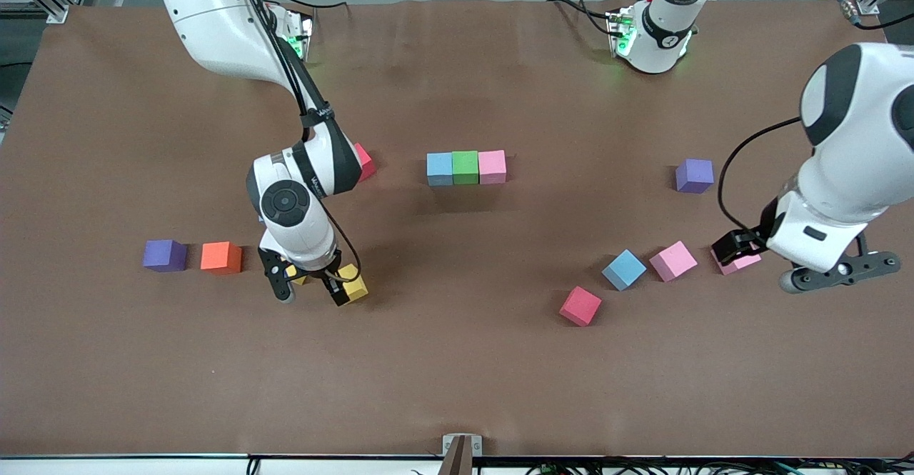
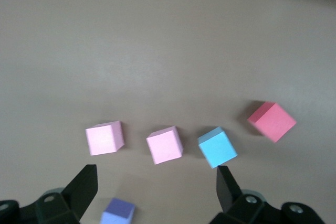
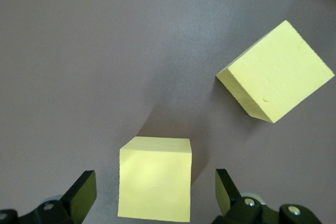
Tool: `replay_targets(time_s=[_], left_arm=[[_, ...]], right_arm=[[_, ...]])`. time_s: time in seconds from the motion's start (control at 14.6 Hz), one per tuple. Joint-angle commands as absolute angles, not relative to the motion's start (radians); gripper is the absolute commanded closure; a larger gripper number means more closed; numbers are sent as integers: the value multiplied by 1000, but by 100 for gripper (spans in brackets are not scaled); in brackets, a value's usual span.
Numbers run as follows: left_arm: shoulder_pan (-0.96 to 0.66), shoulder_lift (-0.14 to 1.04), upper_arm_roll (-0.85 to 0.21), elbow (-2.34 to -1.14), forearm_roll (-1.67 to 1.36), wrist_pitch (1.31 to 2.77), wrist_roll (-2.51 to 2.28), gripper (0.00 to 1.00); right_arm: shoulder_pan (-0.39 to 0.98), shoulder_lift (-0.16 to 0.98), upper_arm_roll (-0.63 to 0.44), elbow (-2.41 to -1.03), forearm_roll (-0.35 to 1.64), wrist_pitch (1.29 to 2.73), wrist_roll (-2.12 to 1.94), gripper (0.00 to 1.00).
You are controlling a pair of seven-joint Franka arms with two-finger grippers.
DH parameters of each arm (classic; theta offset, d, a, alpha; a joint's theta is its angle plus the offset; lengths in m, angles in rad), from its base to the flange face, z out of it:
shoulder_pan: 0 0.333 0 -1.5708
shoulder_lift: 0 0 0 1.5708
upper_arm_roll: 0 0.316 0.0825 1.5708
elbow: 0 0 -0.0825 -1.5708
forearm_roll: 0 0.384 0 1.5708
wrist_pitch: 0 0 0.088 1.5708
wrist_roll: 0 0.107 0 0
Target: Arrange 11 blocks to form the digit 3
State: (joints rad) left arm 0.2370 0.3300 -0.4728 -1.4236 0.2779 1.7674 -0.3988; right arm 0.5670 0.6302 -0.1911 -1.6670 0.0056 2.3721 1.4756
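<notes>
The right gripper (image 1: 308,286) hangs low over two yellow blocks toward the right arm's end of the table, its jaws spread wide and empty, straddling the nearer-in yellow block (image 3: 155,177) while the second yellow block (image 3: 275,72) sits just beside it, turned at an angle. The risk I judge here is that one finger lands on or nudges that tilted neighbour as the jaws come down, skewing both cubes, or that the grip closes off-centre and the cube twists out. The left gripper (image 1: 792,264) hovers, also wide and holding nothing, over a pink block (image 2: 105,137) at the left arm's end; the second pink block (image 2: 164,145) and a light blue block (image 2: 217,147) lie close in a loose line, with a red block (image 2: 272,121) a little apart, so a careless descent could knock the line. A purple block (image 1: 694,175) lies near there and could be taken by mistake. The digit 3 is barely begun: only a row of blue, green and pink cubes (image 1: 465,168) touching at mid-table. An orange block (image 1: 221,257) and another purple block (image 1: 164,255) wait beside each other, apart from the row.
</notes>
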Motion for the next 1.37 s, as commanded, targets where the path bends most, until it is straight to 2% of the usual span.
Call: replay_targets(time_s=[0.0,0.27,0.55,0.68,0.89,1.09,1.3], left_arm=[[279,272,-492,-1410,256,1656,-267,0],[294,241,-489,-1355,177,1487,-199,0],[357,158,-485,-1370,112,1479,-134,0],[338,100,-457,-1425,107,1480,-130,0],[223,34,-306,-1515,62,1509,-129,0],[8,-59,-87,-1636,43,1554,-129,0],[-107,-112,14,-1718,43,1595,-130,0]], right_arm=[[551,656,-176,-1634,21,2359,1451,0],[549,673,-173,-1626,21,2359,1450,0],[540,687,-170,-1612,64,2361,1444,0],[540,692,-170,-1612,66,2361,1427,0],[538,702,-170,-1612,64,2371,1425,0],[538,707,-170,-1612,64,2378,1425,0],[540,710,-170,-1614,66,2408,1425,0]])
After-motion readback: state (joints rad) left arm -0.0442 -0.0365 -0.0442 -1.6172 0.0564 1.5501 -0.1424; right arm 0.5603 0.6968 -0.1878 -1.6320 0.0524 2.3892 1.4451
